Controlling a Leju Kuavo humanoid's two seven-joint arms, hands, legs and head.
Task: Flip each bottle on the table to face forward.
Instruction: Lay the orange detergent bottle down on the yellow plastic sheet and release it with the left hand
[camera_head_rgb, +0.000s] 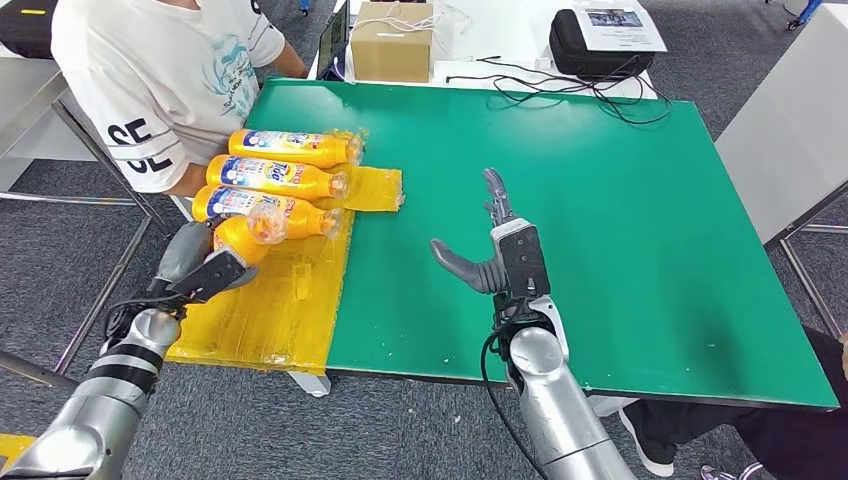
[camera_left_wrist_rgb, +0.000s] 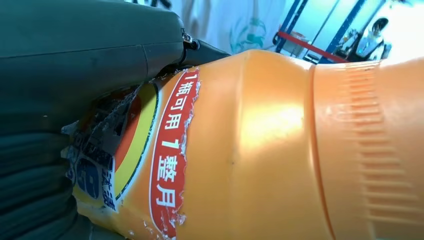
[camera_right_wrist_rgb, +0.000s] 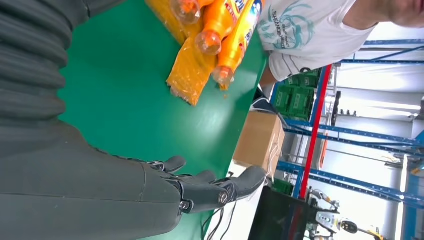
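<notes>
While your left hand (camera_head_rgb: 215, 272) grips the nearest bottle (camera_head_rgb: 268, 222) on the yellow mat (camera_head_rgb: 270, 310), its long axis is tipped up, cap toward your head camera; right hand (camera_head_rgb: 492, 255) hovers empty, fingers spread, well apart.

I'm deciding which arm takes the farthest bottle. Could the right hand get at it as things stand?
Probably, though awkwardly. The right hand hovers open over bare green table, with nothing between it and the farthest bottle. But that bottle lies well to its left, beside the person.
</notes>
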